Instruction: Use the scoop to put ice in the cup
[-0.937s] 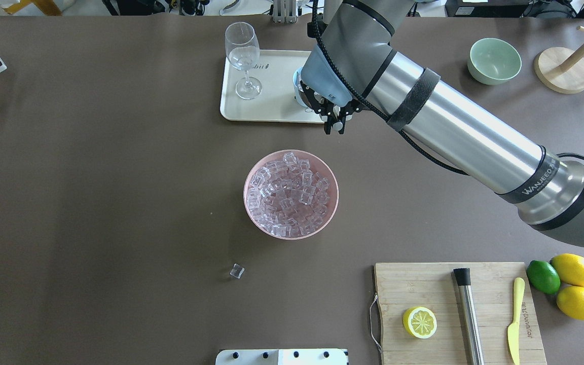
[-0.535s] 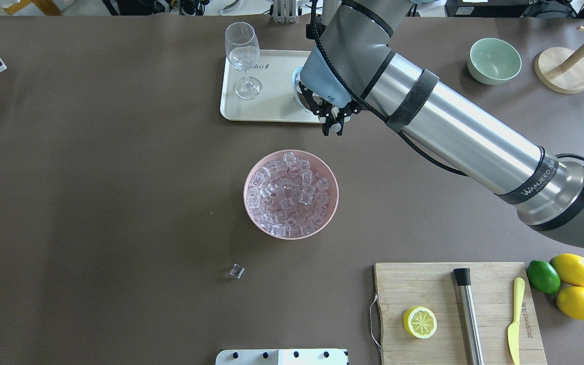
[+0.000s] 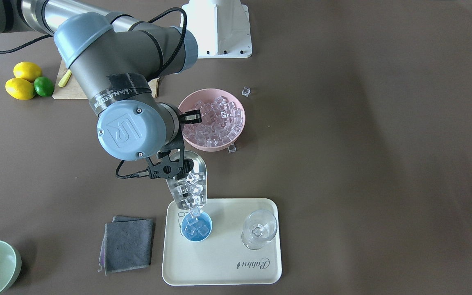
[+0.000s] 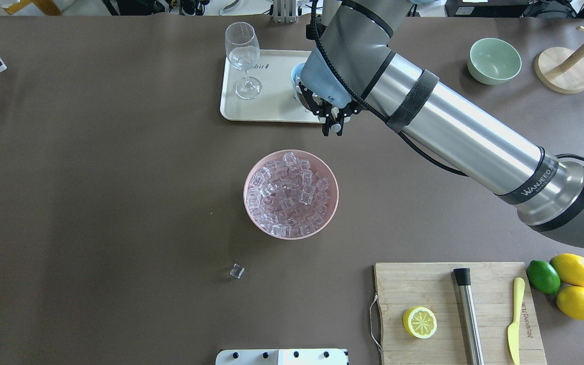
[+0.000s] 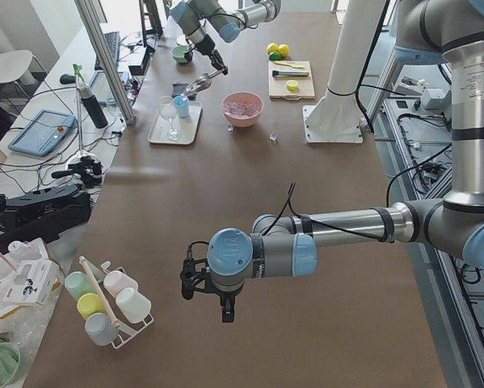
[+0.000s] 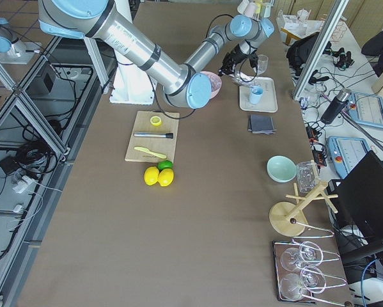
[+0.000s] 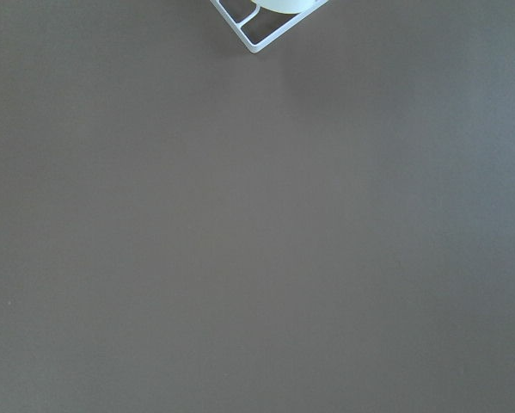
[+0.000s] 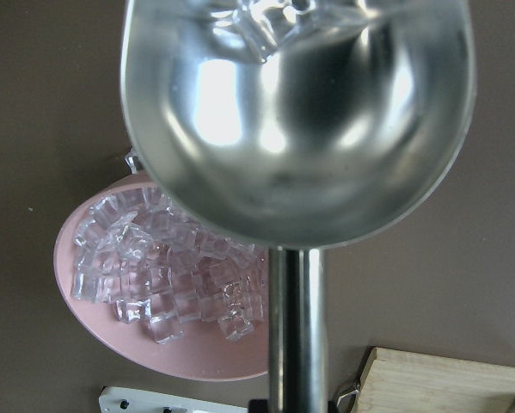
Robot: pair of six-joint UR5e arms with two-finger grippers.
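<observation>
My right gripper (image 3: 170, 167) is shut on the rod handle of the steel scoop (image 3: 194, 164). It holds the scoop tilted, mouth down, over the light-blue cup (image 3: 197, 228) on the cream tray (image 3: 223, 262). Clear ice cubes (image 3: 191, 190) slide out of the scoop, and some lie in the cup. In the right wrist view the scoop's trough (image 8: 300, 129) is nearly bare, with cubes at its far lip. In the overhead view the arm hides the scoop and most of the cup (image 4: 295, 76); the gripper (image 4: 333, 125) shows. My left gripper (image 5: 224, 311) hangs over bare table far off; I cannot tell if it is open.
A pink bowl (image 4: 251, 175) of ice sits mid-table, with loose cubes (image 4: 236, 271) (image 3: 232, 148) nearby. A wine glass (image 3: 259, 229) stands on the tray beside the cup. A grey cloth (image 3: 127, 243), green bowl (image 4: 495, 61), cutting board (image 4: 434, 289) and citrus lie around.
My right gripper has not visibly moved with the scoop, and about as much of the blue cup's rim shows as before. The bowl and loose cube have not moved.
</observation>
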